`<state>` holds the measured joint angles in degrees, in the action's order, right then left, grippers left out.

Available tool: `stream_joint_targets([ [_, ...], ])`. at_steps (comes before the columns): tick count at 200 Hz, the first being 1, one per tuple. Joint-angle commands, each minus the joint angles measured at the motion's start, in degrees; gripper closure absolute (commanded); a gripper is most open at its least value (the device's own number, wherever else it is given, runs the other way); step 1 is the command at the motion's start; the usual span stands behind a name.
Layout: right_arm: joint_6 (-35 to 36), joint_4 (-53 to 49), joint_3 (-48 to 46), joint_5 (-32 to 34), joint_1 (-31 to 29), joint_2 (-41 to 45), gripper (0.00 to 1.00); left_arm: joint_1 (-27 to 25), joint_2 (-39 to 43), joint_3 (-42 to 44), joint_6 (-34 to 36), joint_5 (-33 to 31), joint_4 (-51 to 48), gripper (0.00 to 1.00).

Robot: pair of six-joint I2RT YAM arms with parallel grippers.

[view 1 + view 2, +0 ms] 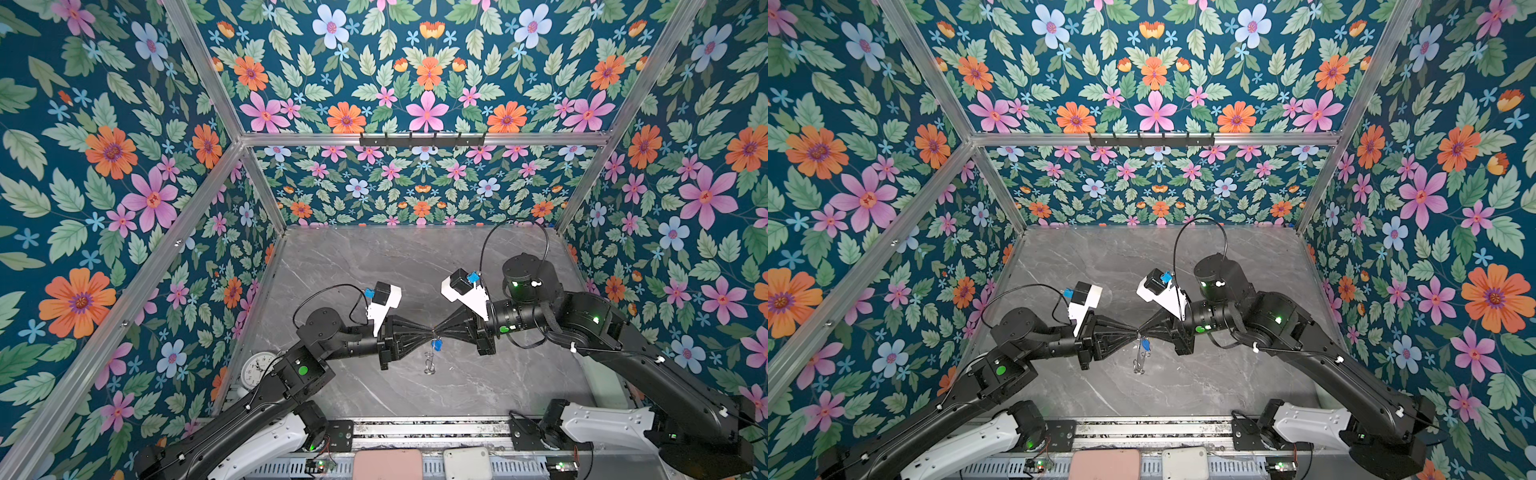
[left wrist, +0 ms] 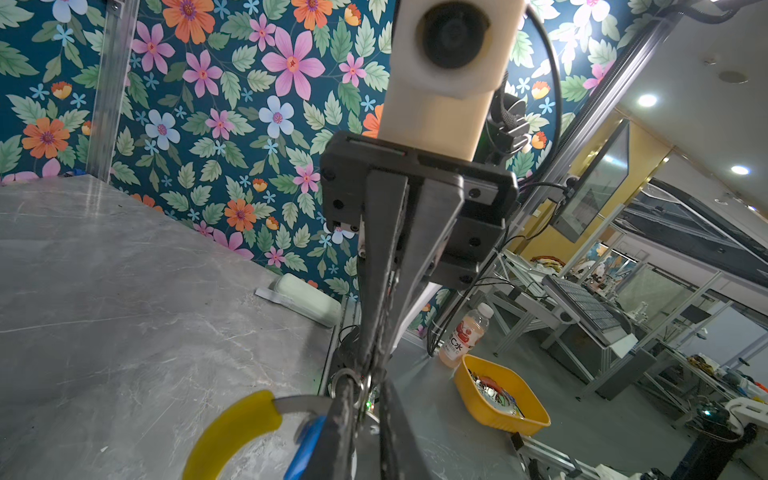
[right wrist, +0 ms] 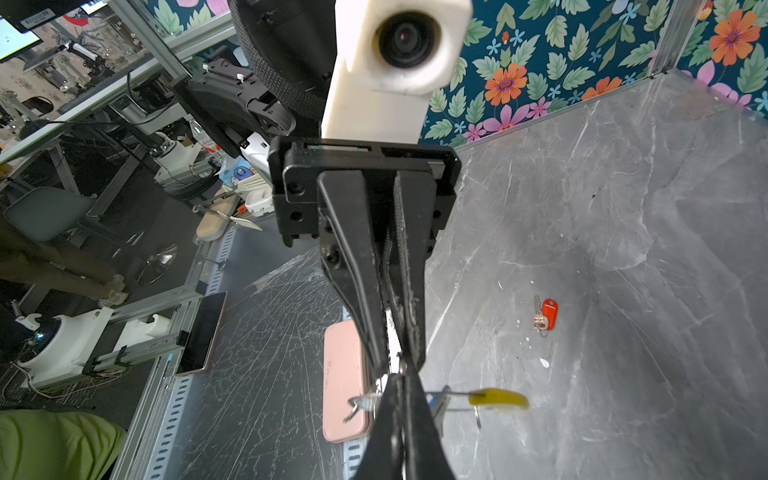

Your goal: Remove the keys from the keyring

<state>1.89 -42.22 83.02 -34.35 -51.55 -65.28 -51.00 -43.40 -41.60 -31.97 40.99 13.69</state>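
Both top views first: the big thin grey-silver keyring with the yellow arc (image 1: pixel 429 361) is being dangled above the grey marble worktop (image 1: pixel 374 266). It's hung from the spot where the left hand (image 1: pixel 430 331) and right hand (image 1: pixel 438 329) are meeting tip to tip. The tiny blue-tagged key (image 1: pixel 436 344) is hanging just under them. Biggest worry, I'd guess: if one pinch is being loosened while the other is tugging, the whole ring is getting dropped, key and all.

Left wrist view: the yellow arc and blue tag are being shown right beside the left hand, which is being held narrow, tips nearly together at a small silver loop (image 2: pixel 348 384). Whether that loop or the ring wire is being pinched can't be told. A tiny loop like that could easily be getting bent or slipping out, by my reckoning.

Right wrist view: the right hand is being squeezed fully closed, with the ring wire running into its tips. The red-tagged key (image 3: pixel 547 312) is lying loose on the worktop, well apart, so that one's off.
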Motion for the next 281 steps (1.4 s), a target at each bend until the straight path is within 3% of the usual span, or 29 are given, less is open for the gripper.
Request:
stream_joint_targets([
  [1,1.0,0.3,0.8,0.2,0.0,-0.1,1.0,0.0,-0.2,-0.5,0.8,1.2,1.0,0.88],
  [51,0.4,1.1,1.4,-0.2,0.0,-0.7,1.0,0.1,-0.8,-0.7,0.7,1.5,2.8,1.0],
  [78,-1.0,2.7,1.3,-0.4,0.0,-0.8,1.0,0.0,-0.6,0.0,1.0,0.7,4.9,1.0],
  [105,-2.8,6.8,-1.1,0.6,0.0,1.2,0.66,0.0,0.4,1.3,1.0,-0.8,7.8,1.0],
  [143,-5.4,18.7,-11.1,8.1,-0.7,8.1,0.5,0.1,2.7,4.2,0.7,-3.5,12.9,1.0],
  [198,-9.7,32.0,-23.7,6.9,-0.9,13.9,0.46,0.0,5.1,7.1,0.3,-6.7,17.9,1.0],
  [281,-8.5,33.5,-24.0,9.4,-4.6,10.7,0.5,0.0,5.3,9.5,-2.0,-8.4,22.9,1.0],
])
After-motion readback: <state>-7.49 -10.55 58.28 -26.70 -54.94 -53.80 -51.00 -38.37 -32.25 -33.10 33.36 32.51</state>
